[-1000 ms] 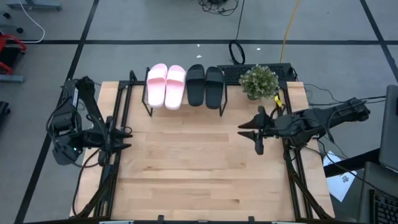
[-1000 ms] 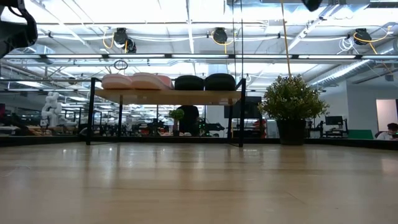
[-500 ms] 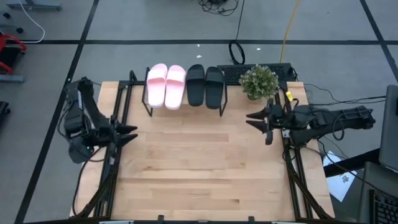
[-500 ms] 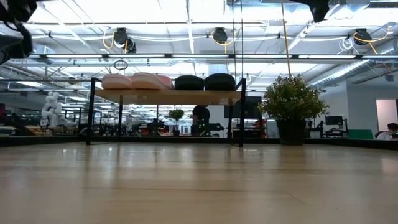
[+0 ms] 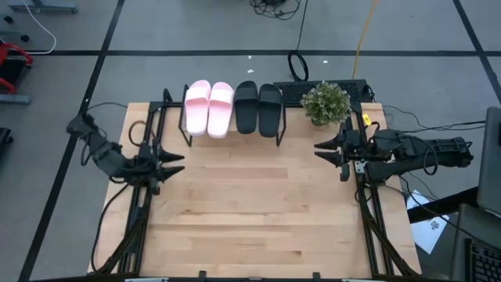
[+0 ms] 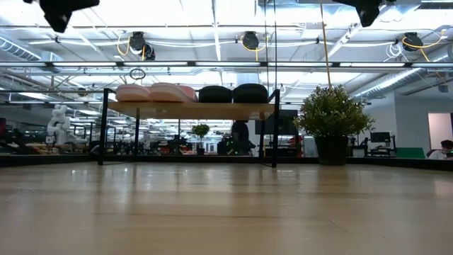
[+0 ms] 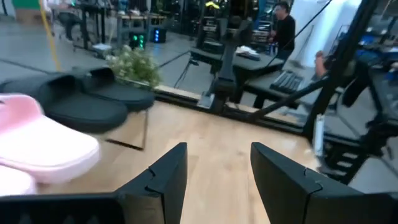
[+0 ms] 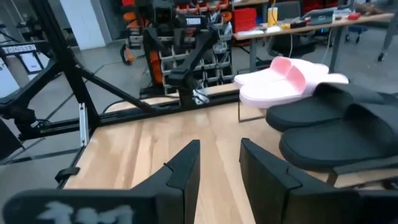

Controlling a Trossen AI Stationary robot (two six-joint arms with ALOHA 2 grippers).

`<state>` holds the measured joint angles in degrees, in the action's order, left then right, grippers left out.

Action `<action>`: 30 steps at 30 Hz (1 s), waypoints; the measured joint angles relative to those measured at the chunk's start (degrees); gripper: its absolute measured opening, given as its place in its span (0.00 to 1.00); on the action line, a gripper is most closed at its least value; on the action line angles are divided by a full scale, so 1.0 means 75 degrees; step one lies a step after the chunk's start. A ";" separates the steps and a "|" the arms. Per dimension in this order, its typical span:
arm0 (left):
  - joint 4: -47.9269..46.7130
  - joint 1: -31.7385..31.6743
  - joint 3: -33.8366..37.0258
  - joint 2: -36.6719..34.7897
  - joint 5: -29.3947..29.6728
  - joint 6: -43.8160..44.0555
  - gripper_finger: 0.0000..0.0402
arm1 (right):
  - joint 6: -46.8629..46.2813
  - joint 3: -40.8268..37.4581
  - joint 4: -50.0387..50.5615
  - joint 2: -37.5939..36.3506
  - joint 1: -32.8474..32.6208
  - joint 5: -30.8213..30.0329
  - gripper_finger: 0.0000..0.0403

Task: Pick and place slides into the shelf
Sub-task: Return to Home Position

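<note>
The shelf (image 5: 232, 117) stands at the table's far edge on thin black legs. All the slides lie side by side on its top board: the pink pair (image 5: 208, 108) on the left, the black pair (image 5: 258, 108) on the right, soles down. The low view shows the pink pair (image 6: 152, 92) and black pair (image 6: 233, 93) on the board (image 6: 187, 110). My left gripper (image 5: 178, 163) hovers open by the table's left edge, near side of the shelf. My right gripper (image 5: 325, 153) hovers open by the right edge, near the plant. Both wrist views show parted fingers, left (image 7: 217, 168) and right (image 8: 221, 165).
A potted plant (image 5: 326, 102) stands at the table's far right corner, beside the shelf. Black frame rails run along the table's left side (image 5: 141, 211) and right side (image 5: 372, 219). Bare wooden tabletop (image 5: 250, 211) spreads between the arms. A person (image 7: 286, 25) stands in the room beyond.
My right gripper has drawn back toward the table's right edge. My left arm has come down a little, and its gripper has shifted a little toward the shelf. The slides and the shelf have kept still.
</note>
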<state>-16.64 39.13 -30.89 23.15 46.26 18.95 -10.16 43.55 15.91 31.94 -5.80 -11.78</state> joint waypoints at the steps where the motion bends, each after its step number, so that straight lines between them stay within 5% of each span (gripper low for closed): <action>1: -0.0111 -0.0321 0.0021 -0.0144 -0.0290 -0.0173 0.44 | -0.0058 0.0000 0.0067 -0.0021 -0.0005 0.0016 0.26; 7: -0.1538 -0.1684 0.0043 -0.1072 -0.1514 0.0002 0.44 | -0.0136 0.0000 0.0468 -0.0308 -0.0001 0.0013 0.26; 11: -0.1155 -0.2025 0.0410 -0.1255 -0.2056 0.0097 0.44 | 0.0101 -0.0010 0.0497 -0.0546 -0.0003 0.0013 0.26; 20: 0.0466 -0.2048 0.1555 -0.1229 -0.2226 0.0422 0.44 | -0.0472 -0.1464 -0.0474 -0.1243 -0.0001 0.0001 0.26; 30: 0.0101 -0.1998 0.1552 -0.1197 -0.1950 0.0354 0.44 | -0.0952 -0.2850 -0.0906 -0.2587 0.0138 -0.0028 0.26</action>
<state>-15.88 24.14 -19.25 14.17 31.64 21.60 -17.30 22.17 9.11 12.54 -4.77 -11.99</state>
